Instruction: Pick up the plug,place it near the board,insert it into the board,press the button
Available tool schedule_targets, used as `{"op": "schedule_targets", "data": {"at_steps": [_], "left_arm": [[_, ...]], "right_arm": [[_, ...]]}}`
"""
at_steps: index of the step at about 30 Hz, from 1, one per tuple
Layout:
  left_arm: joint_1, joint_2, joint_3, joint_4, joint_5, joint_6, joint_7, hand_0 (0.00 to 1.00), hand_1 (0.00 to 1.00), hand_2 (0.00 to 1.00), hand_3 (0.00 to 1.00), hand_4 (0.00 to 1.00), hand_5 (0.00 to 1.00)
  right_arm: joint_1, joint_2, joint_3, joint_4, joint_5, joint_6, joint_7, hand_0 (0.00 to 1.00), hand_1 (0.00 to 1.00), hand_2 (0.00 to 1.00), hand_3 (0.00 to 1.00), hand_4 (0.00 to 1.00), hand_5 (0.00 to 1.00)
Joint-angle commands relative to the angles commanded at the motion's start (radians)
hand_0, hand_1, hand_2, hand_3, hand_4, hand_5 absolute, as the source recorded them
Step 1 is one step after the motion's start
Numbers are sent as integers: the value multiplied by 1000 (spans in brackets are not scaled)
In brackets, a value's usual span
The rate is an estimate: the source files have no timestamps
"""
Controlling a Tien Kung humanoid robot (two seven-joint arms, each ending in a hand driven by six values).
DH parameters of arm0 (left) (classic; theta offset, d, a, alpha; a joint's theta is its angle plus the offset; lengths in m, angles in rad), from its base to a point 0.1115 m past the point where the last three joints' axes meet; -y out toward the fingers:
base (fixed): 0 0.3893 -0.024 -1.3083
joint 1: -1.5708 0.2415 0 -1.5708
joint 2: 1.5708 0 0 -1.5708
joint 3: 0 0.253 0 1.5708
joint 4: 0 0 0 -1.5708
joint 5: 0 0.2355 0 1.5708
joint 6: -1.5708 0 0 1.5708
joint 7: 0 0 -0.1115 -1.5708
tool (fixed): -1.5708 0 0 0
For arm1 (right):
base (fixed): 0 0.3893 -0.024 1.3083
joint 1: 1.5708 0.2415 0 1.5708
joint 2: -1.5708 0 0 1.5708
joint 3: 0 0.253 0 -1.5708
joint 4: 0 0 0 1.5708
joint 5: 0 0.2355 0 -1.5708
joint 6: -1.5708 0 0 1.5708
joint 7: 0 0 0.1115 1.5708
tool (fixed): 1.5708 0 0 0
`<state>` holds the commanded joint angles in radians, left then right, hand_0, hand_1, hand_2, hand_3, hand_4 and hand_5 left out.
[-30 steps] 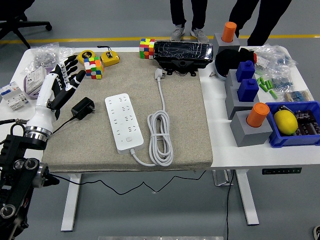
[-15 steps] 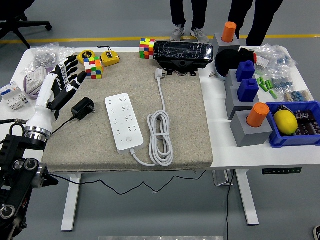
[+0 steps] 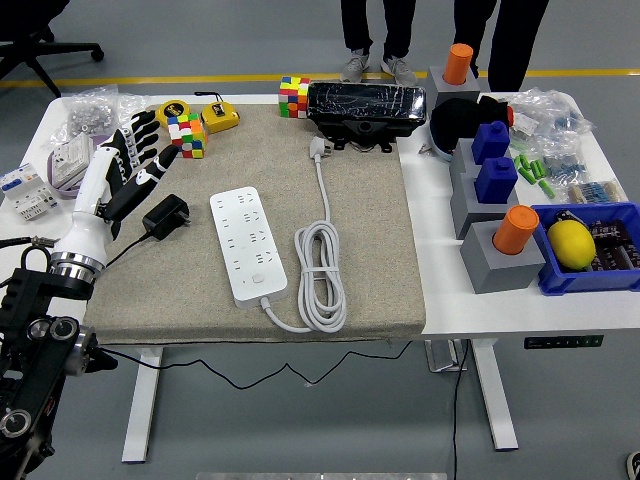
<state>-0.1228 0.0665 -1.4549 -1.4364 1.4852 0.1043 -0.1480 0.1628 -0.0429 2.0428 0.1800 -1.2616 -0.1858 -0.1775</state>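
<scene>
Hovering left robot hand [image 3: 128, 165] spread beside plug [image 3: 166, 215]; plug's long axis diagonal, toward board [image 3: 247, 245].

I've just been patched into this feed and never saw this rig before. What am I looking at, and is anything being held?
This is the robot's head camera, looking down over a white table. The black and white left hand comes in from the left, fingers spread, holding nothing, just beside the black plug. On the grey mat lie the white power strip, its coiled cable and two puzzle cubes. Bins and blocks sit on the right. People stand at the far side. No right hand shows.
</scene>
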Motion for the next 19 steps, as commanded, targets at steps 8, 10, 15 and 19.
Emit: {"op": "schedule_targets", "data": {"at_steps": [8,10,15,19], "left_arm": [[-1,-1,-3,5,8,-3,-1,812,883,895,883,998,665],[-3,-1,-4,11,10,-5,-1,845,903,901,884,998,643],[-3,-2,-5,21,12,-7,-1,845,903,901,884,998,643],[-3,-3,-7,20,15,-10,1,899,945,940,885,998,634]], "right_arm": [[0,0,-2,0,4,2,2,786,694,714,760,998,998],[1,0,0,0,2,1,1,786,694,714,762,998,998],[0,0,3,0,1,2,1,786,694,714,762,998,998],[1,1,1,0,2,3,3,787,694,714,762,998,998]]}}
